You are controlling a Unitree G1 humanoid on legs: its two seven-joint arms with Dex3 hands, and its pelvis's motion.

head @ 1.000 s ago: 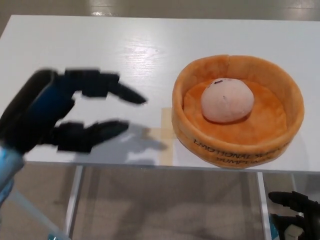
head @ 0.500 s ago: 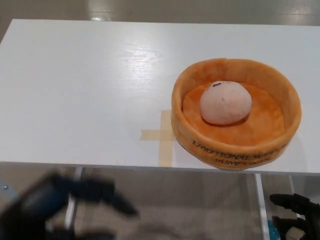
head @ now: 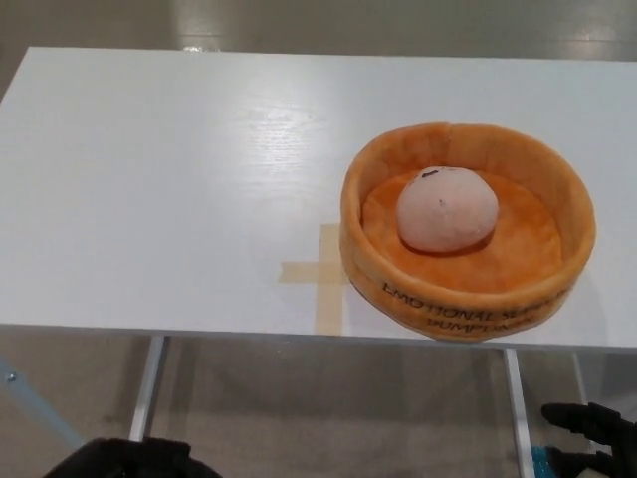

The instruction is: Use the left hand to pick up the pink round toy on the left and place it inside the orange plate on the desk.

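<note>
Head view: the pink round toy (head: 447,207) sits inside the orange plate (head: 371,164), near the middle of its floor, on the right half of the white desk (head: 169,189). By the look of it the placing is done. The left hand (head: 129,459) shows only as a dark mass at the bottom edge, below the desk's front, so I cannot tell how its fingers stand. The right hand (head: 589,436) peeks in at the lower right corner, dark fingers spread, holding nothing. The toy lies up and to the right of the left hand, well apart from it; the right hand is nearer the plate. The toy is round, with no long axis. A tan tape cross (head: 320,272) lies just left of the plate. Black lettering on the plate's front wall seems to begin "EMOTIONAL"; the rest is too small to read
</note>
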